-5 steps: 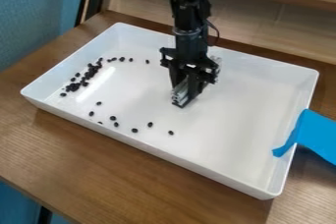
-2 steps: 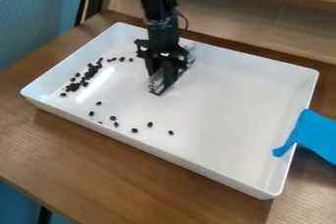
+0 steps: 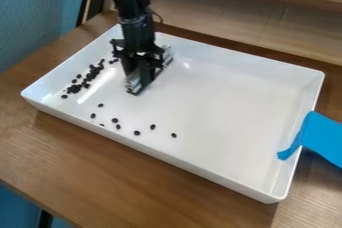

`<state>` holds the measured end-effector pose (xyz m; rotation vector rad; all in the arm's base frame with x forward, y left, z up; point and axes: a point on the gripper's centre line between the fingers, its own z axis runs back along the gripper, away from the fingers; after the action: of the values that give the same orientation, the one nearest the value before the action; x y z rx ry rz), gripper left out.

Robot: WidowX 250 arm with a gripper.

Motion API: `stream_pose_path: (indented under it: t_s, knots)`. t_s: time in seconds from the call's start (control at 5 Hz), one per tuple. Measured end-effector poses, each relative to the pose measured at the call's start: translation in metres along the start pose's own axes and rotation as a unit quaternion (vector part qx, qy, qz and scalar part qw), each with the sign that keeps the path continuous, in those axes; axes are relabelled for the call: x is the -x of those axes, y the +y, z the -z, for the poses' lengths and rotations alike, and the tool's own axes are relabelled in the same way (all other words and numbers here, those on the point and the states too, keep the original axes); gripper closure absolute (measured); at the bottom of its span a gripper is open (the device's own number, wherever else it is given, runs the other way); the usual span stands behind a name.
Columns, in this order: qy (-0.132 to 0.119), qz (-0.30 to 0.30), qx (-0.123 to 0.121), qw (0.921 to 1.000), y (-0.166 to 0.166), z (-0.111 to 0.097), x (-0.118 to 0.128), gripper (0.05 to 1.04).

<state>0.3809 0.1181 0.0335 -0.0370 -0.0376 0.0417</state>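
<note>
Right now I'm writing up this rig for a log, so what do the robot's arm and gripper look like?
The arm is black and jointed, with a thin dark cable looping out at its side. The gripper is black too, wider at the top, with silvery grey along its lower part.

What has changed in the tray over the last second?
The tool has moved across the tray toward the picture's left, closer to the clustered beans, and now hides a few beans by the far wall. No grasp or release can be made out. The other beans, the tray and the blue strip stayed put.
</note>
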Motion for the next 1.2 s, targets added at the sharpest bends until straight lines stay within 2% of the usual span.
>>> stream_pose_path:
  t_s: [0.4,0.6,0.8,1.2]
  knots:
    - [0.001,-0.026,-0.002,0.9997,0.034,-0.004,0.019,0.694]
    - [0.002,-0.032,-0.001,0.9995,0.036,-0.004,0.019,0.694]
    - [-0.008,-0.044,-0.006,0.999,0.052,-0.005,0.013,0.694]
    - [-0.006,-0.046,-0.018,0.9988,0.061,-0.005,0.012,0.695]
